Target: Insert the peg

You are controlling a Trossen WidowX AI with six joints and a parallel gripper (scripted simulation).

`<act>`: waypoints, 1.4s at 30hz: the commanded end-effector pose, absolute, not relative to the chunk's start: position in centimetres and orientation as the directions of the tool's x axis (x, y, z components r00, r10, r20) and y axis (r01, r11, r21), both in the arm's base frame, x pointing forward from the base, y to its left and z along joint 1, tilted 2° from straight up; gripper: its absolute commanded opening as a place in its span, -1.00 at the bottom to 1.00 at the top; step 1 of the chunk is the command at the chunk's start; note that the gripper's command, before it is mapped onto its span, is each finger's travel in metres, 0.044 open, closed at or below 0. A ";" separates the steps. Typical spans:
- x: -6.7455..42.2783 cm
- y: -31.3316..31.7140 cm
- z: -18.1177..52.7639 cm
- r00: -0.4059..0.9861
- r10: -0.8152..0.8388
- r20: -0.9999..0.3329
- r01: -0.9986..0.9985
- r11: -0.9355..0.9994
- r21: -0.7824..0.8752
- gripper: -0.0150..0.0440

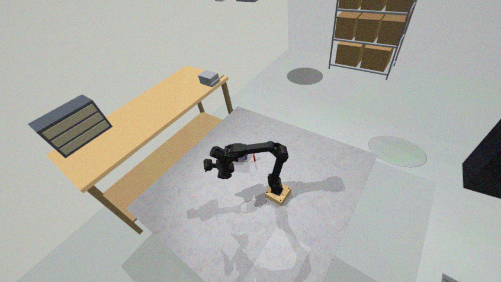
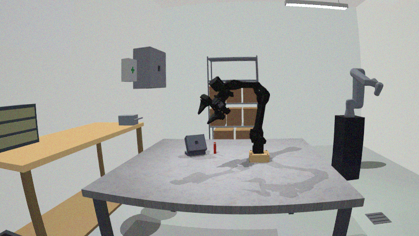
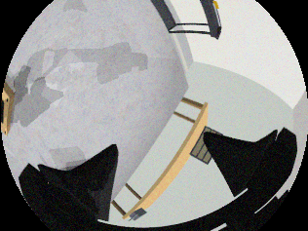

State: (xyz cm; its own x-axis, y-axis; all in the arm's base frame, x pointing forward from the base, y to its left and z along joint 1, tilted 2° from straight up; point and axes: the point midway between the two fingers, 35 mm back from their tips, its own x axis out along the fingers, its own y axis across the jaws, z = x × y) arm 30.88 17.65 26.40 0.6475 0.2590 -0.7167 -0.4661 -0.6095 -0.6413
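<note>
Hanging high above the grey worktop [image 2: 164, 187], my claw [image 2: 211, 112] stood spread almost as wide as it goes and held nothing, its two dark fingers framing floor and part of a wooden bench in the wrist view. My arm [image 2: 260, 117] rose from its tan base block [image 2: 265, 158], set toward the worktop's far edge, then bent over and reached out toward the left edge, with the claw tilted downward. The red peg [image 2: 214, 147] stood upright on the worktop near the far edge, well below my claw and apart from it, untouched. Just beside the peg, on the side nearer the far left corner, sat the dark sloped panel [image 2: 195, 144], with a small hole in its face; peg and panel were close but not touching. In the top view my forearm covered most of the panel, and only a sliver of the peg [image 1: 253, 156] showed beside it. Off the worktop's left edge stood a wooden bench [image 2: 67, 141] carrying a small grey box [image 2: 127, 119] and a drawer cabinet [image 2: 17, 126]. Beyond the far edge a metal shelf rack [image 2: 208, 76] held brown cartons, and a grey arm on a black pedestal [image 2: 347, 147] stood past the right edge.
</note>
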 end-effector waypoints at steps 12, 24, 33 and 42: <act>34.1 12.0 23.8 0.608 0.120 -0.785 -0.674 -0.445 -0.590 1.00; 35.5 7.1 21.4 0.544 0.022 -0.839 -0.801 -0.283 -0.527 1.00; 35.9 3.3 19.6 0.480 -0.035 -0.876 -0.871 -0.141 -0.471 1.00; 35.8 -0.6 17.8 0.408 -0.079 -0.910 -0.912 0.011 -0.410 1.00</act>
State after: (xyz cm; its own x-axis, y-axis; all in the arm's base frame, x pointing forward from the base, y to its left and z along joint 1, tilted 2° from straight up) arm 35.85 0.72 18.38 0.4335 -0.0704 -0.8984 -0.9011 -0.0478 -0.4311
